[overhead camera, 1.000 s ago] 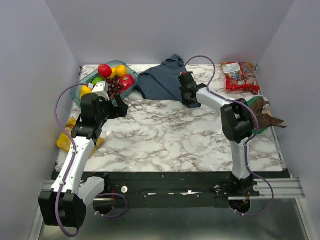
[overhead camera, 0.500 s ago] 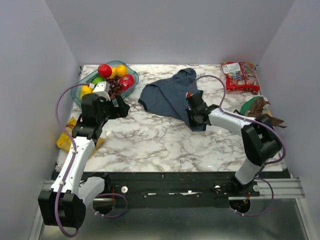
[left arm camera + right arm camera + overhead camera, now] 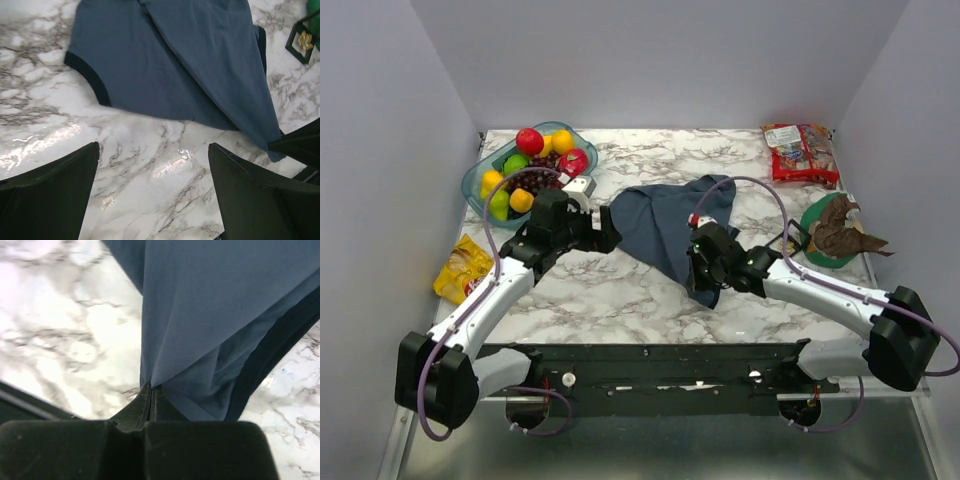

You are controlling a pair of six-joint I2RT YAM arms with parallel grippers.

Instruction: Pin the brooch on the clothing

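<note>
- Blue cloth of the top [image 3: 660, 222] is pinched at one corner by the right hand [image 3: 151, 391], which is clenched on only a thin fold. Such a small grip may slip, and the top would then fall in a heap.
- The top lies folded over itself on the counter [image 3: 620, 290], with its print hidden. Pulling from one corner could bunch it more.
- The left hand [image 3: 154, 160] hovers released, grasping nothing, near the top's armhole. If it takes hold late, the cloth is left slack.
- The brooch [image 3: 304, 40] sits in a small black box [image 3: 296, 53] just beside the top's edge. Dragged cloth could knock it away.
</note>
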